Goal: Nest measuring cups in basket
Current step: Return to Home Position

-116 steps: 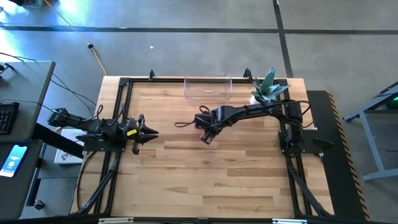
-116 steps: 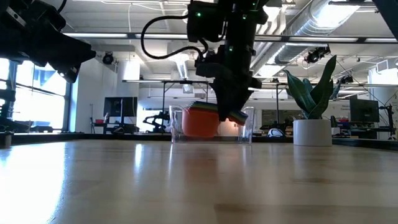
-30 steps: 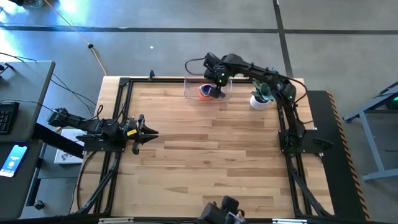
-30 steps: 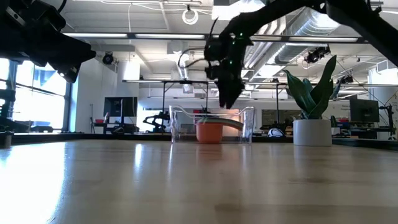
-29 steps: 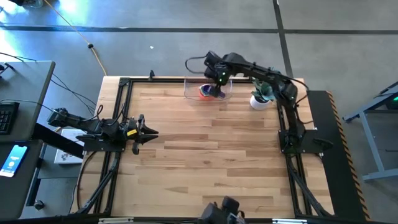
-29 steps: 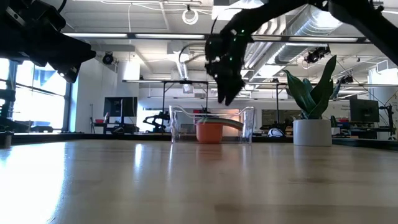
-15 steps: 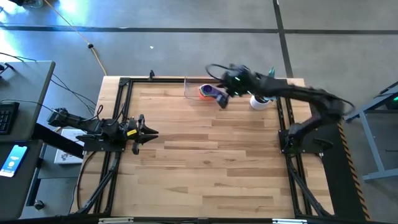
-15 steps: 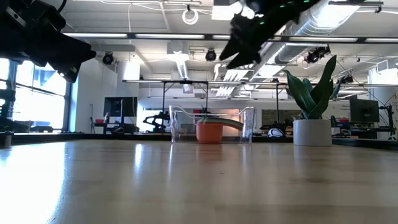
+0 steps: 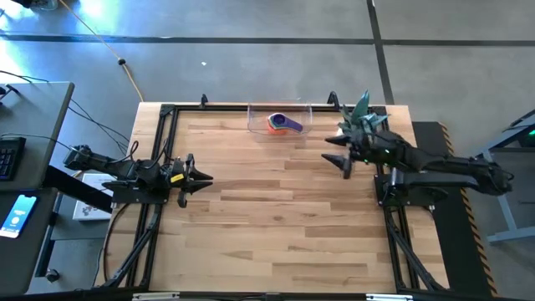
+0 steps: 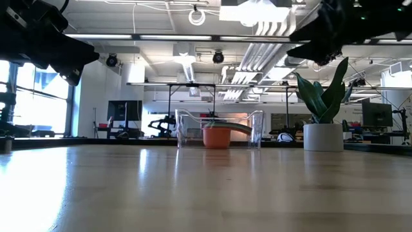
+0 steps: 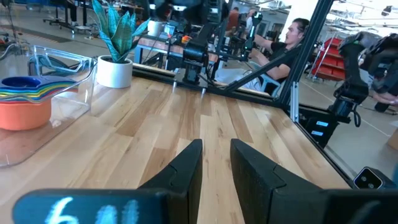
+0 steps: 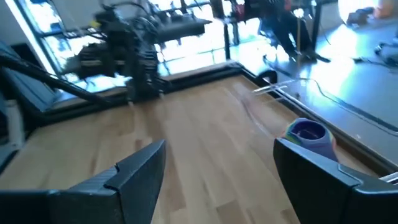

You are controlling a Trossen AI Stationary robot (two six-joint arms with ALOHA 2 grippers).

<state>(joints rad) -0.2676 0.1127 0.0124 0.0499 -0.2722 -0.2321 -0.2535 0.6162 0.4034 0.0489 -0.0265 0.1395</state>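
The measuring cups sit nested in one stack, orange at the bottom and purple on top, inside the clear basket at the middle of the table's far edge. The low view shows the stack resting on the basket's floor. My right gripper hovers open and nearly level near the table's right edge, beside the plant, and nothing is between its fingers. My left gripper waits at the left edge, its fingers a narrow gap apart and empty.
A white pot with a green plant stands at the far right corner, close to my right arm. Dark frame rails run along the table's edges. A person sits beyond the table's right side.
My right gripper has risen out of the basket and swung back toward the table's right edge, tipping from pointing down to nearly level. The stack of cups stays where it was in the basket.
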